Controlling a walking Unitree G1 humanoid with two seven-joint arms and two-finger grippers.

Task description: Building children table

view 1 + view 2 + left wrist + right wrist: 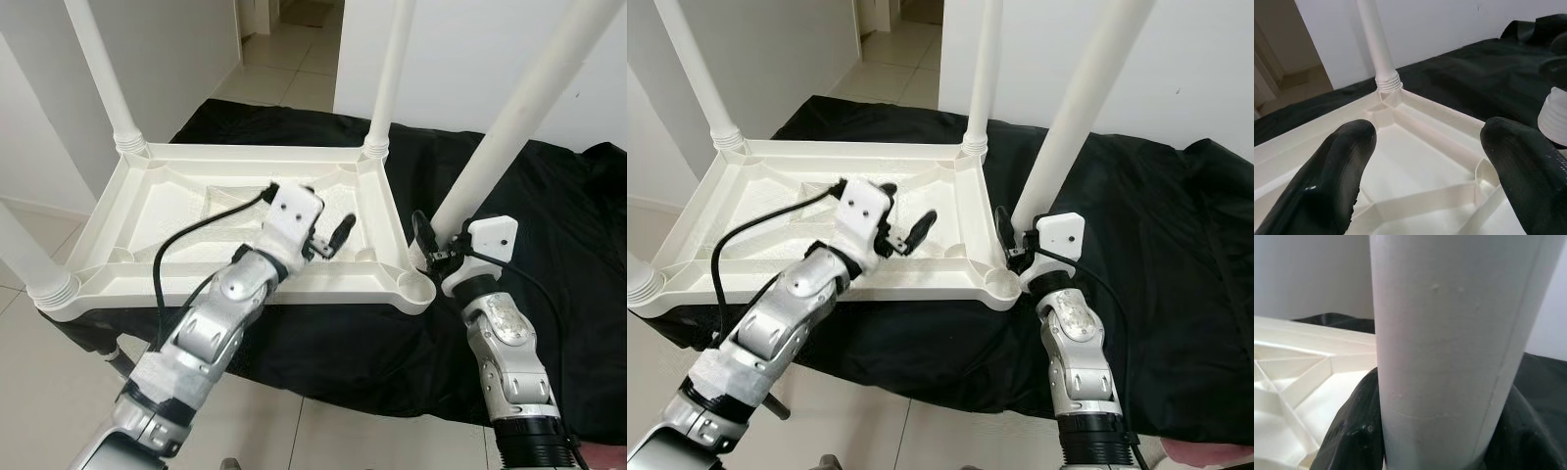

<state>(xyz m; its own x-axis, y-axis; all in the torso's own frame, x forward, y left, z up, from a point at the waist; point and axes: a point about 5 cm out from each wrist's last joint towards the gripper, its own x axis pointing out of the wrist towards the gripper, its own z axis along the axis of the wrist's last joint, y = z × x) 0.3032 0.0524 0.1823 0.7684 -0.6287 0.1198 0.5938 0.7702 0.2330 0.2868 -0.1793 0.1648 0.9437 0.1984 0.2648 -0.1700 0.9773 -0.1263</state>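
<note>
A white plastic table top (245, 211) lies upside down on a black cloth (549, 196). Three white legs stand in its corners: far left (103, 78), far right (392, 69) and near left (29, 264). A fourth leg (519, 108) leans tilted over the near right corner socket (419, 289). My right gripper (436, 250) is shut on that leg near its lower end, with black fingers (1352, 431) on both sides of the tube (1449, 333). My left gripper (328, 240) hovers open over the ribbed underside, and its fingers (1337, 171) hold nothing.
The black cloth covers a low surface, and its front edge drops to the tiled floor (29, 352). White walls (470, 59) stand behind, with a doorway (294, 39) between them. A black cable (196, 230) runs along my left arm.
</note>
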